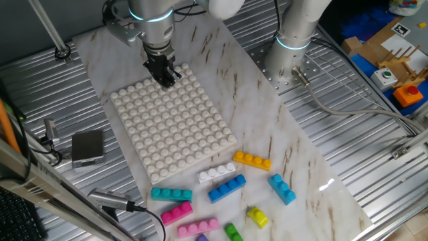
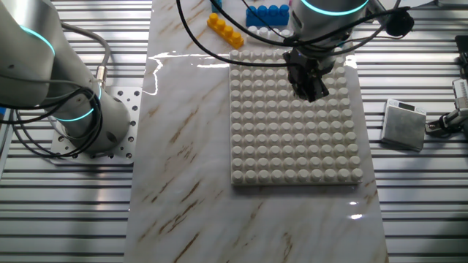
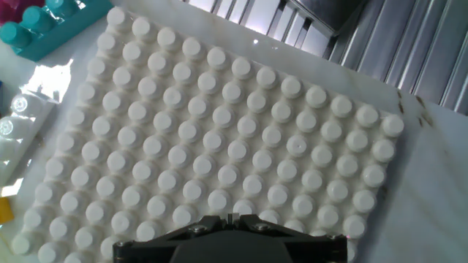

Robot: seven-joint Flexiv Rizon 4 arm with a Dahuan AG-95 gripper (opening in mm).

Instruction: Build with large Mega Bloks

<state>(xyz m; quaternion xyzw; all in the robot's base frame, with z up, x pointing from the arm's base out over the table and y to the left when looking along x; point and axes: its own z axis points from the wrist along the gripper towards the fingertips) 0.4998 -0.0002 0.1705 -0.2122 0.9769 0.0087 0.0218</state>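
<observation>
My gripper hangs well above the far edge of the white studded baseplate, with its jaws closed together and nothing between them. In the other fixed view the gripper is over the upper right part of the baseplate. In the hand view its tips sit at the bottom edge above the baseplate studs. Loose Mega Bloks lie near the baseplate's near end: orange, white, blue, teal, light blue, pink, yellow and green.
A second arm's base stands bolted beside the marble board. A small grey box with cables lies on the ridged metal table left of the baseplate. Cardboard and coloured clutter sit at the far right.
</observation>
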